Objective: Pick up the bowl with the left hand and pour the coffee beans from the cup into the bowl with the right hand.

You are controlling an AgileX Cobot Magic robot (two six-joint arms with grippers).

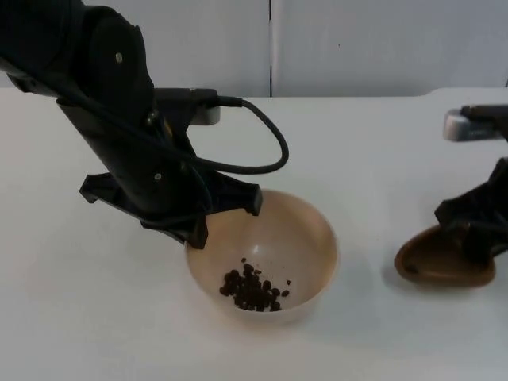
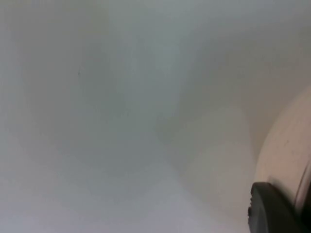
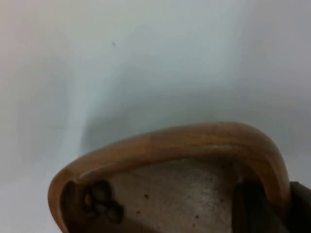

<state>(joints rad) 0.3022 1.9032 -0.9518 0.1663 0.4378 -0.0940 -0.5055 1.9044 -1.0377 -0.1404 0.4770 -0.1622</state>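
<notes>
Bowl: pale, light-coloured, on the white table near the middle of the top view; upright; its outer wall also shows in the left wrist view.
Coffee beans: dark heap inside the bowl, on the near side of its bottom; a few beans sit inside the cup, close to its rim.
Left gripper: at the bowl's left rim, touching it; one black fingertip lies against the outer wall; fingers closed on the rim as far as can be seen.
Cup: brown, held roughly upright just above the table to the right of the bowl and well apart from it; mouth turned upward; brown rim arches across the right wrist view.
Right gripper: at the cup's right end; fingers clamped on the cup's rim; a dark finger shows inside the cup wall.
Background: grey partition wall behind the table.
</notes>
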